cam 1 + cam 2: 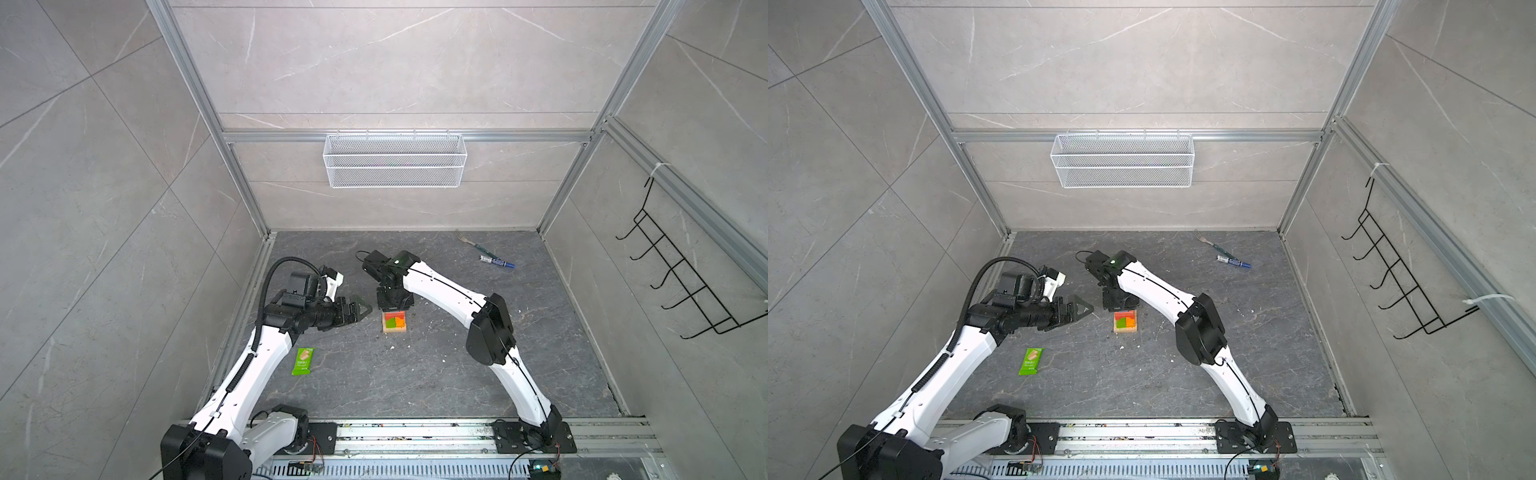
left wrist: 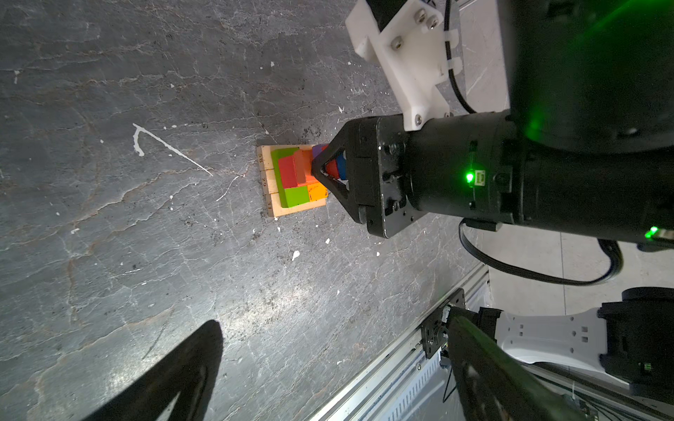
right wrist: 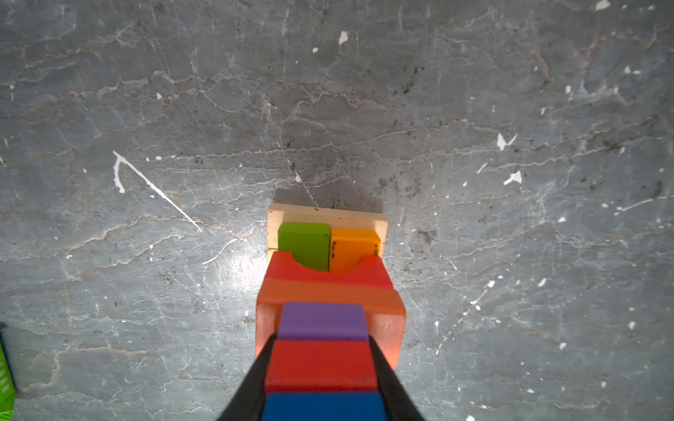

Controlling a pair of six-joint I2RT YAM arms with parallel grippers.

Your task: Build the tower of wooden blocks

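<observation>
The tower (image 1: 395,323) (image 1: 1125,322) stands mid-floor. It has a tan base (image 3: 328,213), then a green bar (image 3: 304,242) and an orange bar (image 3: 353,248). Above these sit a red arch (image 3: 324,273), an orange-red block (image 3: 328,295) and a purple cube (image 3: 322,320). A red cube (image 3: 321,364) and a blue cube (image 3: 322,406) top the stack. My right gripper (image 3: 321,339) (image 2: 317,169) points down onto it, fingers pressed on both sides of the red cube, with the blue cube between them higher up. My left gripper (image 1: 357,309) (image 2: 333,320) hovers wide open left of the tower, holding nothing.
A green snack wrapper (image 1: 303,360) lies front left by the left arm. A blue marker (image 1: 496,262) and a fork (image 1: 469,241) lie at the back right. A wire basket (image 1: 395,160) hangs on the back wall, a black hook rack (image 1: 685,282) on the right wall.
</observation>
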